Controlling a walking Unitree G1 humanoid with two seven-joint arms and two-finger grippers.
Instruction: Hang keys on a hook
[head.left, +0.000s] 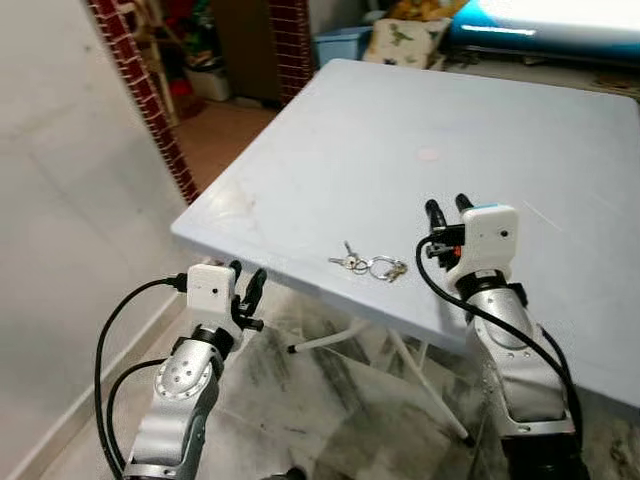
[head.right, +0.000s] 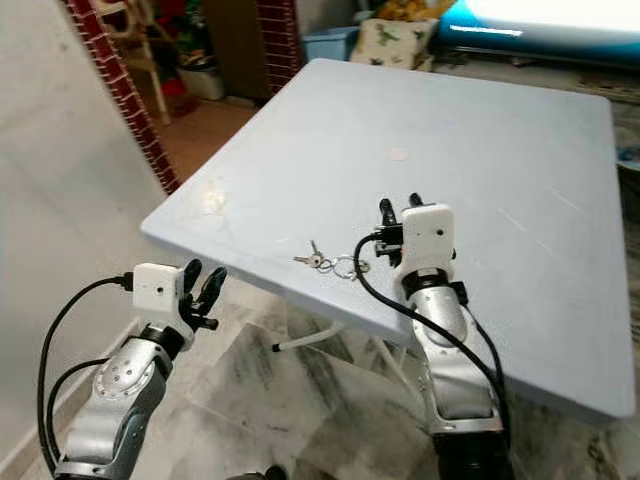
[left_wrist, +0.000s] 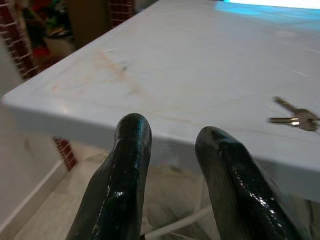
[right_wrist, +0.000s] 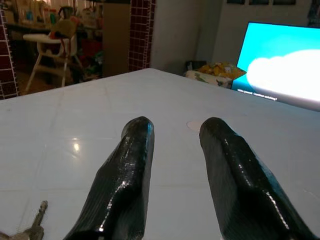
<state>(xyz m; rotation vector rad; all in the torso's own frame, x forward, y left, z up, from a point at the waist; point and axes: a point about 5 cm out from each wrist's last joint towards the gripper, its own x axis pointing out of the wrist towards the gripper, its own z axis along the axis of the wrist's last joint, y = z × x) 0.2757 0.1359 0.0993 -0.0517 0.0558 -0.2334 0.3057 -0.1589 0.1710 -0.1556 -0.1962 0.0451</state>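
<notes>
So far nothing is done: the keys (head.left: 370, 266) lie untouched near the table (head.left: 400, 130) edge, just left of the empty, narrowly parted right gripper (head.left: 447, 209), the left gripper (head.left: 248, 283) likewise parted and empty higher than the tabletop, in front of the near edge, with pickup and hanging left.

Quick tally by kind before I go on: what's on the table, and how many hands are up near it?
Key bunch: 1, lying near the front edge of the table
Pale round spot on the tabletop: 1
Hands: 2, the left hand higher than the tabletop in front of the table edge, the right hand over the table beside the keys, both open and holding nothing
Total: 4
</notes>
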